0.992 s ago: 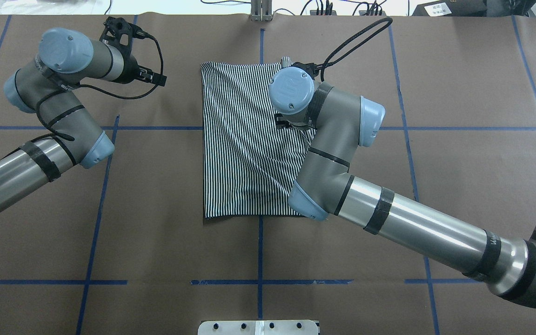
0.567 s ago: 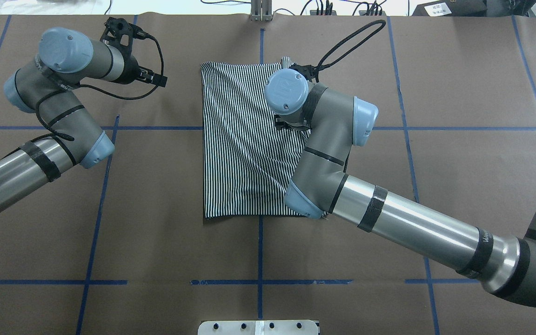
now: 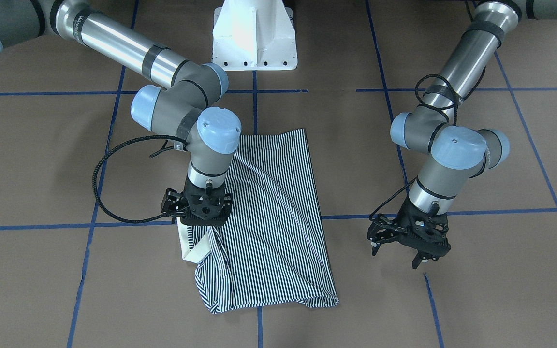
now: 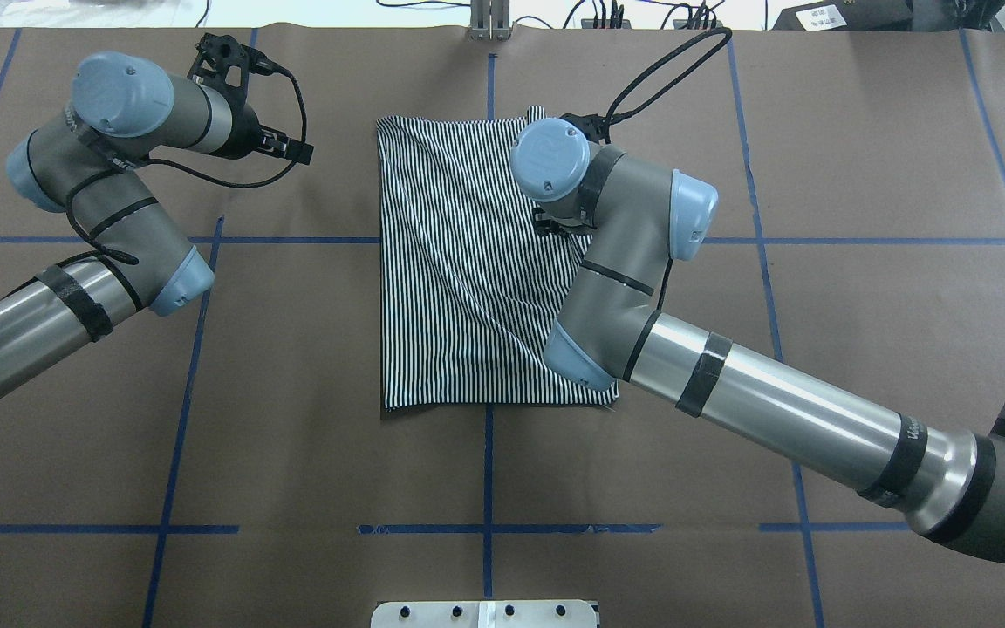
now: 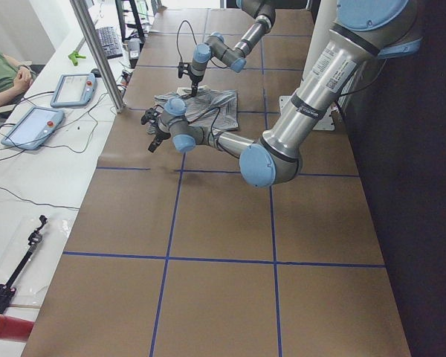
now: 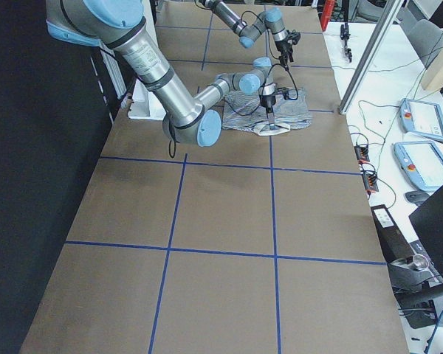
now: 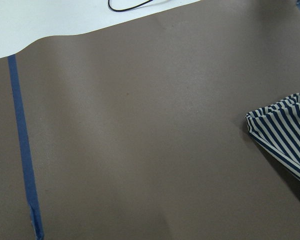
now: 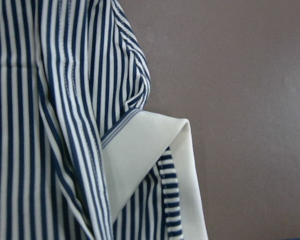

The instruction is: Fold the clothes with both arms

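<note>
The shirt (image 4: 459,288) lies in the middle of the bench (image 4: 860,174), towards its far side. It is doubled lengthwise into a tall rectangle with a diagonal crease running across it. Its near hem is straight, but its far edge is rumpled.

The right gripper (image 3: 197,215) slants down over the far right corner. There the cream collar (image 3: 192,249) shows, turned up in a loop just beside the striped cloth. The gripper body hides its fingers. The stripes gather up towards it, but I cannot tell whether they are clamped on cloth or apart.

The left gripper (image 3: 397,251) hangs over bare bench, well to the left of the shirt and about level with its far edge. Its fingers (image 3: 417,261) are spread and hold nothing.

The side folds look done, and the step in hand seems to be securing the collar end for the crosswise fold. The next move probably calls for the left gripper to come in to the far left corner and take hold. Both arms would then lift together and carry that end evenly towards the near hem, keeping the collar tucked in.
</note>
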Robot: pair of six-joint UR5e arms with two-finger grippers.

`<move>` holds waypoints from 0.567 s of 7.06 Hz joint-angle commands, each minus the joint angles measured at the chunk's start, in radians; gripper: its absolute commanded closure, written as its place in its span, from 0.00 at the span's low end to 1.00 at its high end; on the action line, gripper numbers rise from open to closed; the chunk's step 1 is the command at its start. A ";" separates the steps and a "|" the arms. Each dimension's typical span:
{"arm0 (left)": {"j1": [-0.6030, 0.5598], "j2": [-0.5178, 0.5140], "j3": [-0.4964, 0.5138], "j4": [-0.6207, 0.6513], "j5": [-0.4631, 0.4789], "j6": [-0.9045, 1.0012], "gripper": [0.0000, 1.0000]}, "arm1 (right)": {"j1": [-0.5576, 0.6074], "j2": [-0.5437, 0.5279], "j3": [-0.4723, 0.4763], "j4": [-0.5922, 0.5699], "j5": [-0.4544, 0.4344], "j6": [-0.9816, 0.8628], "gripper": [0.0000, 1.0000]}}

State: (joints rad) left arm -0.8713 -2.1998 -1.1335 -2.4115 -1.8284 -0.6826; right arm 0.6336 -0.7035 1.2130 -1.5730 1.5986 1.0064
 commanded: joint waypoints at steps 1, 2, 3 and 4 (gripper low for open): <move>0.000 0.000 0.000 0.000 0.000 0.002 0.00 | 0.070 -0.040 -0.009 -0.005 0.030 -0.092 0.00; 0.000 -0.001 0.000 0.000 0.000 0.002 0.00 | 0.101 -0.066 -0.009 -0.005 0.034 -0.136 0.00; 0.000 -0.001 0.000 0.000 0.000 0.002 0.00 | 0.122 -0.076 -0.007 -0.001 0.046 -0.155 0.00; 0.000 -0.001 0.000 0.000 0.000 0.002 0.00 | 0.133 -0.073 -0.006 0.007 0.072 -0.155 0.00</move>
State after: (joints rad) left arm -0.8713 -2.2011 -1.1335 -2.4114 -1.8285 -0.6812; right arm 0.7461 -0.7708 1.2056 -1.5735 1.6456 0.8655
